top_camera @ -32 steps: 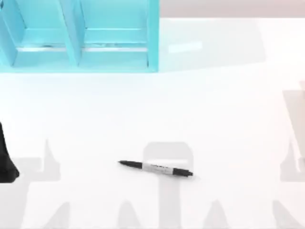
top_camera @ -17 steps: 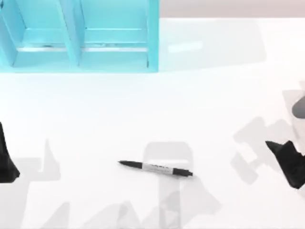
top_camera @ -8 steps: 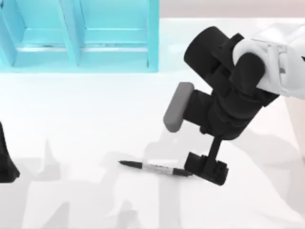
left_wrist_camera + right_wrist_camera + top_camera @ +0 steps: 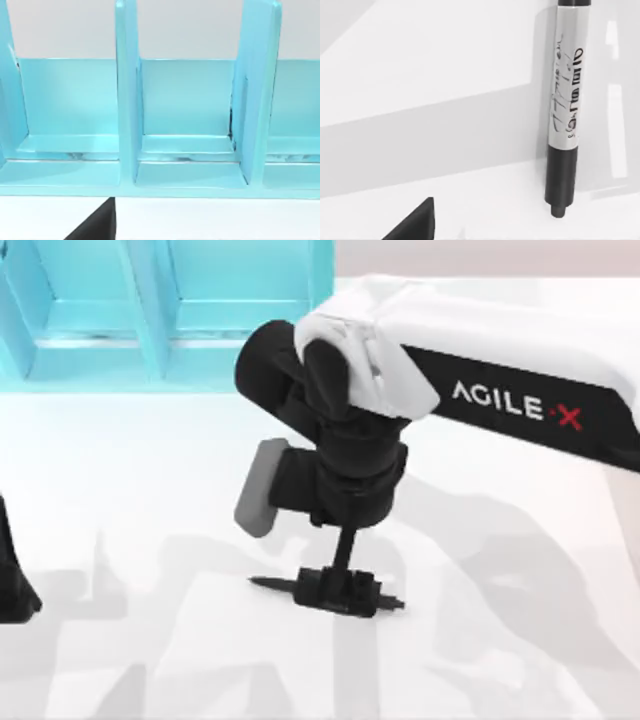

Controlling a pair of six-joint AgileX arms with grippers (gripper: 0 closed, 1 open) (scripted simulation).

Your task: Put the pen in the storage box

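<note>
The pen (image 4: 272, 585), slim and black with a grey printed band, lies flat on the white table near the front middle. My right gripper (image 4: 340, 592) hangs straight over its barrel, hiding the middle, so that the pointed tip and the back end stick out on either side. In the right wrist view the pen (image 4: 566, 100) rests on the table apart from a dark fingertip (image 4: 415, 222), and the gripper is open with nothing held. The storage box (image 4: 320, 320), light blue with upright dividers, stands at the back left. My left gripper (image 4: 12, 585) is parked at the left edge, open.
The left wrist view faces the storage box (image 4: 127, 100) and its open compartments, with one dark fingertip (image 4: 97, 225) low in the picture. The right arm (image 4: 520, 400) stretches across the table from the right. The arms' shadows fall on the white tabletop.
My right arm has swung in from the right edge, moved leftward and come down over the pen's middle. The pen and my left arm have not moved.
</note>
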